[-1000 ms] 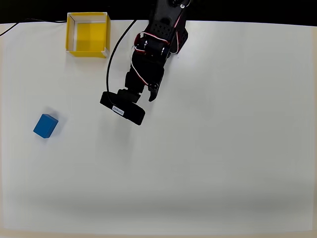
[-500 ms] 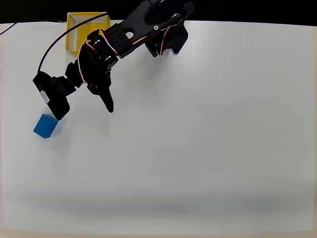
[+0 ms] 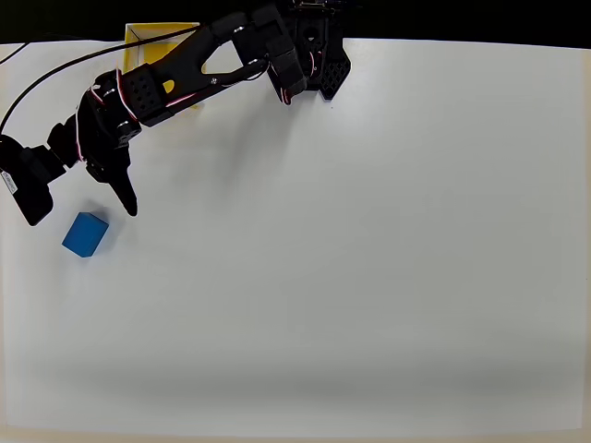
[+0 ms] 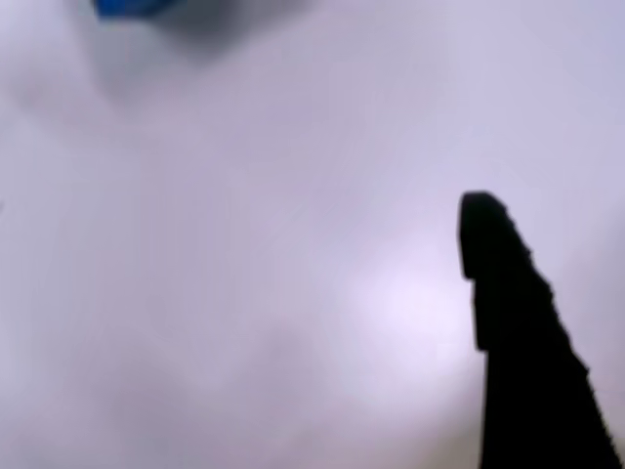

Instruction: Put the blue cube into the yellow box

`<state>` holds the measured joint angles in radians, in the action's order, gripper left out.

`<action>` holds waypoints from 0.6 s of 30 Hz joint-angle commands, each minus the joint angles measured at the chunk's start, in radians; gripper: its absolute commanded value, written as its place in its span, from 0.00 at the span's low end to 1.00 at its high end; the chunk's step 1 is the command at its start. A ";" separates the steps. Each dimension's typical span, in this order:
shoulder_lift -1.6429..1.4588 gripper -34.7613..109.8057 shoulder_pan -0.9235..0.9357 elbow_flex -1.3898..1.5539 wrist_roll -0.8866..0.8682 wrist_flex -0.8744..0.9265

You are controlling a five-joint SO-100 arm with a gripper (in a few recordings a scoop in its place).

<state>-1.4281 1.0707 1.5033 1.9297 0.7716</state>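
Since a moment ago, the spread-open hand [image 3: 83, 208] has swung left above the blue cube [image 3: 85, 233].

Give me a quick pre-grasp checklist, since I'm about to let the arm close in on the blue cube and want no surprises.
1. End effector open: ok, fingers spread wide in the overhead view.
2. End effector empty: ok, nothing between the fingers.
3. Blue cube free on the table: ok, untouched, nothing beside it.
4. Cube centred between the fingers: not ok, it lies just below the fingertips in the overhead view and shows at the top edge of the wrist view.
5. Yellow box ready: cannot tell, the arm covers most of it.
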 commanded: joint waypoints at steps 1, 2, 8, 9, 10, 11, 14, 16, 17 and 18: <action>0.029 0.73 0.015 -0.166 0.012 -0.071; 0.055 0.73 0.015 -0.184 0.014 -0.077; 0.193 0.72 0.005 -0.302 -0.005 -0.095; 0.221 0.72 0.000 -0.333 -0.015 -0.097; 0.247 0.72 -0.003 -0.364 -0.023 -0.097; 0.276 0.72 -0.008 -0.393 -0.028 -0.098; 0.348 0.71 -0.018 -0.454 -0.048 -0.135; 0.385 0.71 -0.026 -0.468 -0.063 -0.184; 0.402 0.71 -0.031 -0.474 -0.071 -0.213; 0.416 0.70 -0.034 -0.480 -0.077 -0.227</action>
<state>-0.9649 1.0554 1.1505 1.8607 0.6121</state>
